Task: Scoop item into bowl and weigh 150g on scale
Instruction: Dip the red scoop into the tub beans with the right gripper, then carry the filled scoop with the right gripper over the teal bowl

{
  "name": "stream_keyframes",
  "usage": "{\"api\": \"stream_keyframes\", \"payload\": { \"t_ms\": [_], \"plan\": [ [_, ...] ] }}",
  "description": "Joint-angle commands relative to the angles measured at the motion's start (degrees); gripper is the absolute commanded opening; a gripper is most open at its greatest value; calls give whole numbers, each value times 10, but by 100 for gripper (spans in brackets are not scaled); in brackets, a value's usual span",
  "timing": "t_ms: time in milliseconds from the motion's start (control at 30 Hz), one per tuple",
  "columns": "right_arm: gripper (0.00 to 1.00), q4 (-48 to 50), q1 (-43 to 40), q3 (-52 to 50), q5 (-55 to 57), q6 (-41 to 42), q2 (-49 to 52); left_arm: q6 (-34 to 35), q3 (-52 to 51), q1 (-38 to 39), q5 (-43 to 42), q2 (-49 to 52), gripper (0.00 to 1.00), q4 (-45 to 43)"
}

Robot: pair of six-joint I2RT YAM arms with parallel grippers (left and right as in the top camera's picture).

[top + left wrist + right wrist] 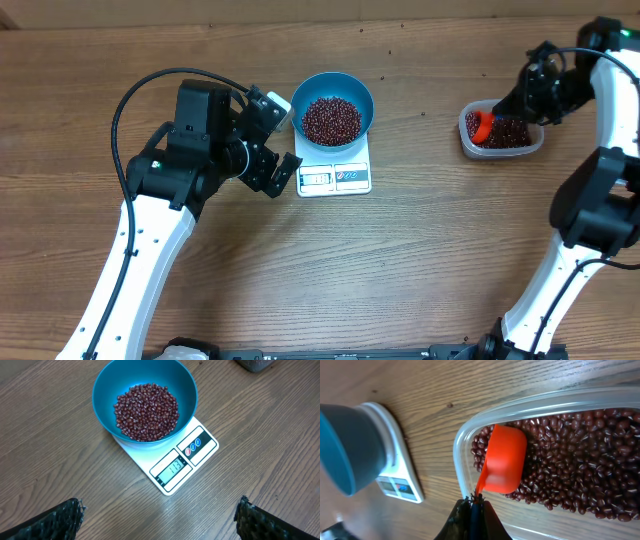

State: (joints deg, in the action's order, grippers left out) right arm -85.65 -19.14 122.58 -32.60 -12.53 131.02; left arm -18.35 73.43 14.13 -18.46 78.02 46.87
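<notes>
The beans lie as a round mound with no long axis in the bottom of the blue bowl, leaving its upper walls bare. The bowl sits on the far half of the white scale, whose long axis runs toward the robot. Its display edge is uncovered and shows what looks like 113. More beans fill the clear tub, which stands well to the right of the scale with bare tabletop between and in front. An orange scoop is dug into the beans at the tub's scale-side end, its handle pointing back to the right gripper, which is clamped on it. The left gripper hovers just left of the scale, jaws spread wide and holding nothing.
</notes>
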Motion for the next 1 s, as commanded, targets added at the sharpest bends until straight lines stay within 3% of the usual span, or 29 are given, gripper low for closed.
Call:
{"api": "stream_keyframes", "payload": {
  "t_ms": [0, 467, 600, 833, 967],
  "plan": [
    [4, -4, -29, -2, -96, -35, 7, 3, -2, -2, -5, 3, 99, -2],
    [4, -41, -124, -2, -187, -90, 7, 4, -2, -2, -5, 3, 100, -2],
    [4, -51, -126, -2, -196, -96, 7, 4, -2, -2, -5, 3, 100, -2],
    [4, -115, -112, -2, -294, -193, 7, 3, -2, -2, -5, 3, 100, -2],
    [4, -115, -88, -2, -303, -190, 2, 4, -2, -2, -5, 3, 100, -2]
  ]
}}
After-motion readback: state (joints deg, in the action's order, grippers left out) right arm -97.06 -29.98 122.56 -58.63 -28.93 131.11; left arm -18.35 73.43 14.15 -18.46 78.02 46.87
